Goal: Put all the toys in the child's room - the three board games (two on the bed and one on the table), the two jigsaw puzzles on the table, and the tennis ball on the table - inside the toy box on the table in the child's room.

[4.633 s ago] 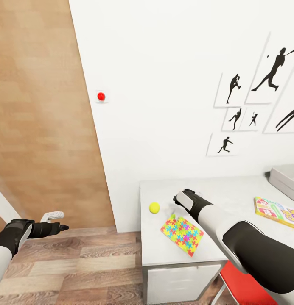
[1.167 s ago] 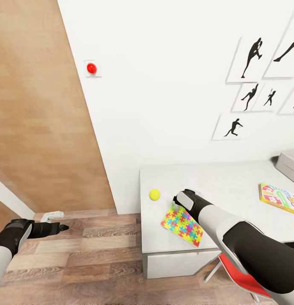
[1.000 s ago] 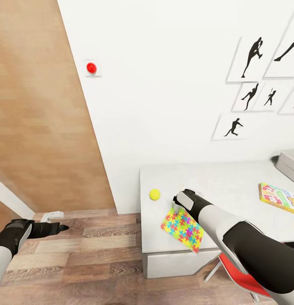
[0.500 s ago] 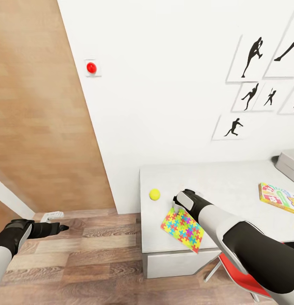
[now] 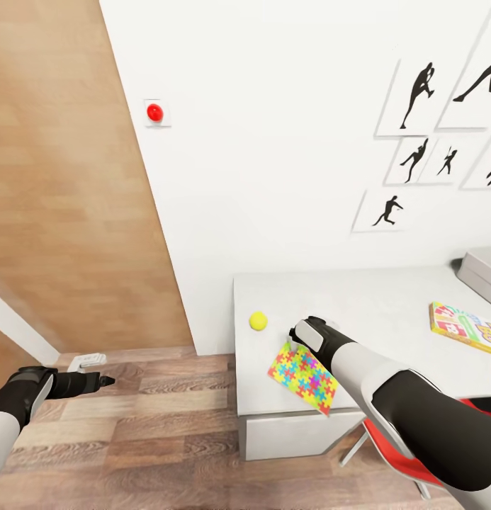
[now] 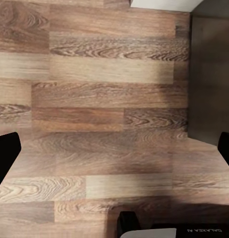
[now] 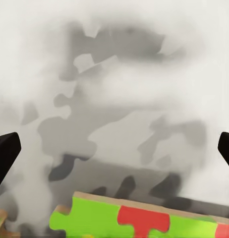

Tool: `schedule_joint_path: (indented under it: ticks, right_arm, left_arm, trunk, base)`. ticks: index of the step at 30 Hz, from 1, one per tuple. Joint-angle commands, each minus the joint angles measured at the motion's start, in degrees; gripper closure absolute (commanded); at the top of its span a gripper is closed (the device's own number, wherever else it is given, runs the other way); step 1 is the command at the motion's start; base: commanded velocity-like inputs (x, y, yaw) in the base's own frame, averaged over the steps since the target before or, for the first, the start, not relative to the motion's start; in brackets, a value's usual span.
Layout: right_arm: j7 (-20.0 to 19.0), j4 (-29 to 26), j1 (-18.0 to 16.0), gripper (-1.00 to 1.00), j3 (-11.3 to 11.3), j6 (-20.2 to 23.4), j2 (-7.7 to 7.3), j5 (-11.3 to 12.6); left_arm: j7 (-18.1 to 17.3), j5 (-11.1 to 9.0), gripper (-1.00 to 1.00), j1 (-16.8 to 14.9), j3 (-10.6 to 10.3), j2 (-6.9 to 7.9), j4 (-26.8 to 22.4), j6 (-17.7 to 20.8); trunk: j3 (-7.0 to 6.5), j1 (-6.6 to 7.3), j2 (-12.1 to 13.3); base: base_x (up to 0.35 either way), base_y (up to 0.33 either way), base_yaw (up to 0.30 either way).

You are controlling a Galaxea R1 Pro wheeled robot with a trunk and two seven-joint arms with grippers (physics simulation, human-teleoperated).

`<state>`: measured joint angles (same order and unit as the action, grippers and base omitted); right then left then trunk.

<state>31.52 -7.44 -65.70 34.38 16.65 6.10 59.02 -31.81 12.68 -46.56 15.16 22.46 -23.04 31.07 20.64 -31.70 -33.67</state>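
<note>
Right gripper [image 5: 296,342], fingers spread wide w/ nothing held, sits at far corner of thin multicolour jigsaw puzzle sheet [image 5: 303,377] overhanging front edge of light grey table [image 5: 358,301]; risk: nudge tips it floorward; left gripper [image 5: 96,381] idle, spread.

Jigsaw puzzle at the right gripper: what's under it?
Under the jigsaw puzzle is the light grey table, with one corner jutting past the front edge. The right wrist view shows its edge raised, shadow beneath. Whatever lies under its middle is covered.
</note>
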Motion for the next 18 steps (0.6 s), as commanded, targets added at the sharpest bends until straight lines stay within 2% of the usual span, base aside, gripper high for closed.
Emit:
schedule_joint_path:
  ticks: [1,18]
  right_arm:
    - [0.3,-0.1,-0.04,-1.0,0.43,0.43,-0.02,0.22]
    - [0.3,-0.12,-0.04,-1.0,0.43,0.69,0.05,0.22]
  left_arm:
    - [-0.46,0.59,-1.0,-0.04,0.48,-0.05,-0.08,0.32]
    - [-0.49,0.59,-1.0,-0.06,0.48,-0.05,-0.08,0.31]
  trunk:
    - [0.08,-0.01,-0.08]
    - [0.08,-0.01,-0.08]
  base:
    - [-0.035,0.0,0.0]
    - [-0.046,0.018,0.0]
